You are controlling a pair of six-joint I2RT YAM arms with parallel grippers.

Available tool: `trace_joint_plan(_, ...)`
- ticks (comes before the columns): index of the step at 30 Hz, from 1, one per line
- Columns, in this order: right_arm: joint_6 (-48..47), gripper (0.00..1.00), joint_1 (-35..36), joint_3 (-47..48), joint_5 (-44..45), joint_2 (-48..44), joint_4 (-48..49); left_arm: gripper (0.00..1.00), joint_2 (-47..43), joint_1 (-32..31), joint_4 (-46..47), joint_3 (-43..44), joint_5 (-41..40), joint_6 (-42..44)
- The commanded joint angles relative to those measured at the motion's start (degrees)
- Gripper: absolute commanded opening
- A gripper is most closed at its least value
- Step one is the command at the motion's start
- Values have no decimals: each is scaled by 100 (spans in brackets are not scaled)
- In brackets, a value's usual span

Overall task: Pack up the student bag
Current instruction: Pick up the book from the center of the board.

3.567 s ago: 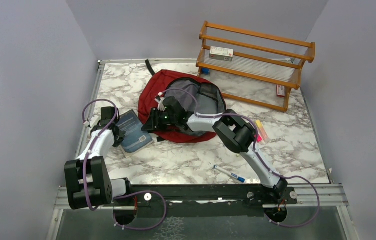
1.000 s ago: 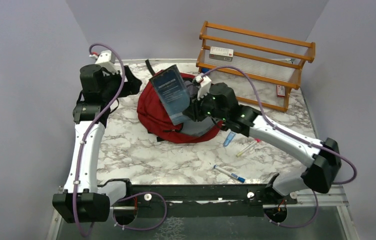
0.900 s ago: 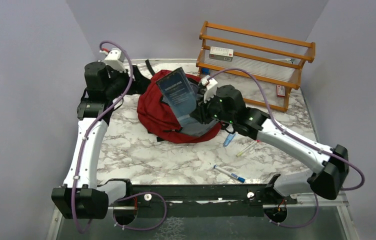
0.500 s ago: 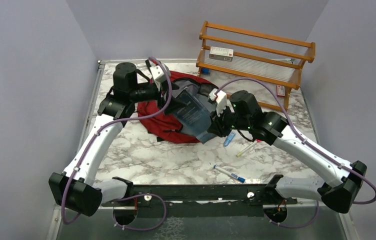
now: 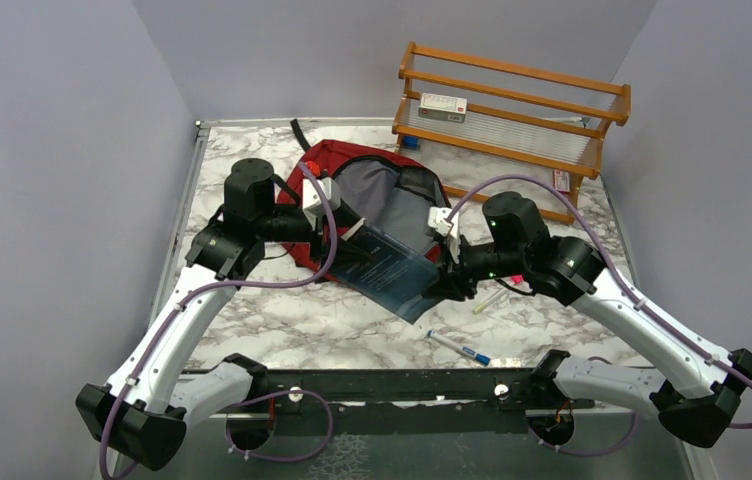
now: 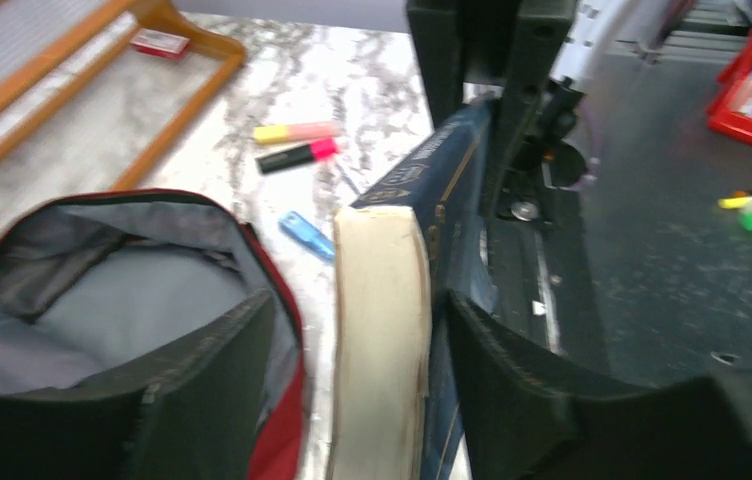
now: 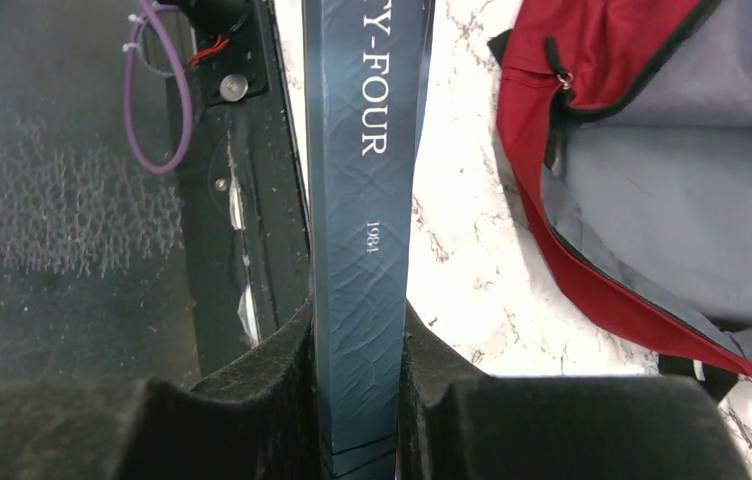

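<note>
"Fingers?"

"My right gripper (image 7: 357, 400) clenches the dark-blue hardback book's (image 7: 362, 200) spine. My left gripper (image 6: 357, 320) straddles its page edge, not closed."

"The bag?"

"Dark-red fabric backpack (image 7: 602, 50), gaping beside the book on the marble table (image 5: 282, 320). Soft and floppy, I'd judge; grab its rim."

Big dark-red fabric student bag (image 5: 377, 195) lies flat and slumped, main zipper undone, mouth gaping wide upward so the grey lining (image 6: 122, 300) shows. A black strap (image 5: 298, 133) sticks out from its far edge. It sits just left of the wooden rack (image 5: 512, 130) and a bit nearer, its far-right edge close to the rack's left end.
</note>
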Motion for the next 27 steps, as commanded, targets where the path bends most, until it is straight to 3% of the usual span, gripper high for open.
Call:
trace_joint_plan(1, -480, 1, 22, 332, -831, 46, 27, 56, -76, -13, -60, -139, 688, -258)
trace_joint_plan(6, -451, 0, 20, 394, -646, -94, 249, 42, -261, -65, -61, -318, 677, -410)
trace_joint_plan(13, -545, 1, 26, 564, -367, 38, 176, 0, -333, -109, 24, -380, 534, -436)
trace_joint_plan(16, -450, 0, 23, 426, -124, -83, 431, 0, -272, -112, 126, -280, 544, -536)
trace_joint_plan(23, 32, 37, 27, -120, 357, -759, 1647, 0, -387, -115, 1017, -367, 684, -1204)
trace_joint_plan(27, 307, 56, 19, -656, 732, -1158, 2605, 0, -654, -110, 2192, -787, 574, -1918)
